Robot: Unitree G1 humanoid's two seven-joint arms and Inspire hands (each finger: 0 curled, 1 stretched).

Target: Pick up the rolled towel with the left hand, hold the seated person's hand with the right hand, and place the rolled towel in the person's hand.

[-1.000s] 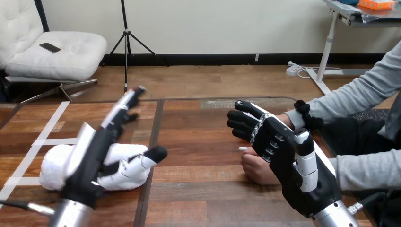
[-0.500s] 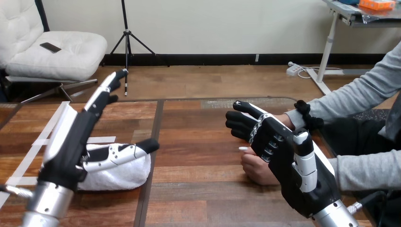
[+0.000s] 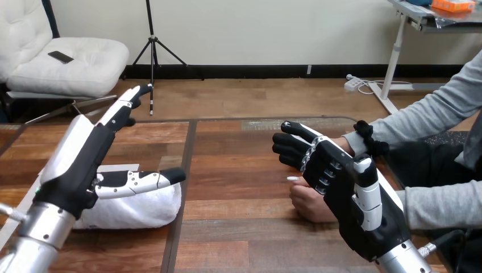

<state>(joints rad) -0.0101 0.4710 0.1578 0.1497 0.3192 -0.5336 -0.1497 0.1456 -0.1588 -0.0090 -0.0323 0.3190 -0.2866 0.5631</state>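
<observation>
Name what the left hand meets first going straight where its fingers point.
The way looks free: the left hand points its fingers forward and up, beyond the rolled towel beneath it, though depth is unclear.

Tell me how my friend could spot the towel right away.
Look at the wooden table and go to its left side, where the robot's left hand hangs open. Right below it lies the towel, a soft white roll, the only fluffy white thing on the brown wood.
</observation>
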